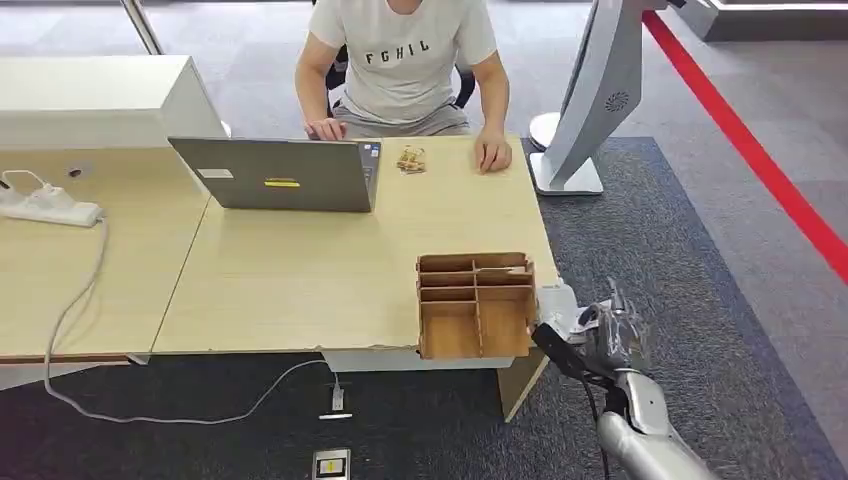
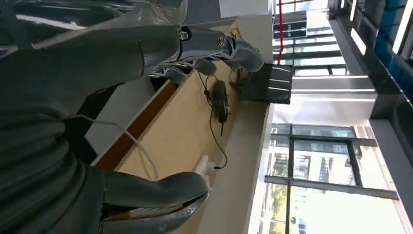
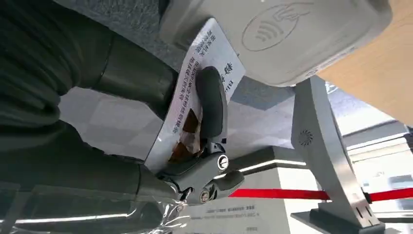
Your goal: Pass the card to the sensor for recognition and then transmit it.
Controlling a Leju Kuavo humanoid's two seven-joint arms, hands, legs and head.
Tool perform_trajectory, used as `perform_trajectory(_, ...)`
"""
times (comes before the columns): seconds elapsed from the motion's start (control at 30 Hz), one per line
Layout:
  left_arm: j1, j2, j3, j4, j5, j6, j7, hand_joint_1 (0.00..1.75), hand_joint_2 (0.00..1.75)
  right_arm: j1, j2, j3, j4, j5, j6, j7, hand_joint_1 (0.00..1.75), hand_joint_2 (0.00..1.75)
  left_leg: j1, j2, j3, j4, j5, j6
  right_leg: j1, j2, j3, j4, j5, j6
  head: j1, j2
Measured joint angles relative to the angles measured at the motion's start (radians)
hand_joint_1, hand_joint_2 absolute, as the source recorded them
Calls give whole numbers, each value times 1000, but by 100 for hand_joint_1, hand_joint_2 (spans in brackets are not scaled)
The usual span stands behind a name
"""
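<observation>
In the right wrist view my right hand (image 3: 146, 161) pinches a white card (image 3: 204, 63) printed with dark text, a dark finger (image 3: 212, 102) lying across its face. The card's far end lies against the rim of the white sensor (image 3: 292, 34), which bears a contactless symbol. From the head view the right hand (image 1: 612, 335) hovers just off the table's near right corner, beside the sensor (image 1: 557, 300). My left hand (image 2: 160, 48) holds nothing, its fingers (image 2: 229, 48) and thumb (image 2: 160, 187) apart, beside a wooden table edge.
A wooden compartment box (image 1: 475, 305) stands at the table's near right corner, next to the sensor. A person (image 1: 400, 60) sits at the far side behind a laptop (image 1: 285, 172). A white kiosk stand (image 1: 590, 100) rises at the right. A power strip (image 1: 50, 208) lies far left.
</observation>
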Motion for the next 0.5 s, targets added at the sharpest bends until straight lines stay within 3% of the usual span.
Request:
perform_trajectory(0.1, -6, 0, 6, 0, 5, 0, -2, 0, 175, 31, 2, -17, -97, 11, -1, -38, 175, 175, 0, -1, -2, 0, 1, 0, 0, 0, -2, 1, 0, 0, 0, 0)
perform_trajectory(0.33, -13, 0, 8, -3, 6, 0, -2, 0, 175, 47, 6, -36, -257, 16, -1, -48, 175, 175, 0, 0, -5, 0, 1, 0, 0, 0, -5, 1, 0, 0, 0, 0)
perform_trajectory(0.5, -17, 0, 13, -8, 5, 0, -2, 0, 175, 55, 21, -61, -373, 27, -1, -110, 175, 175, 0, 0, -8, 0, 1, 0, 0, 0, -9, 1, 0, 0, 0, 0)
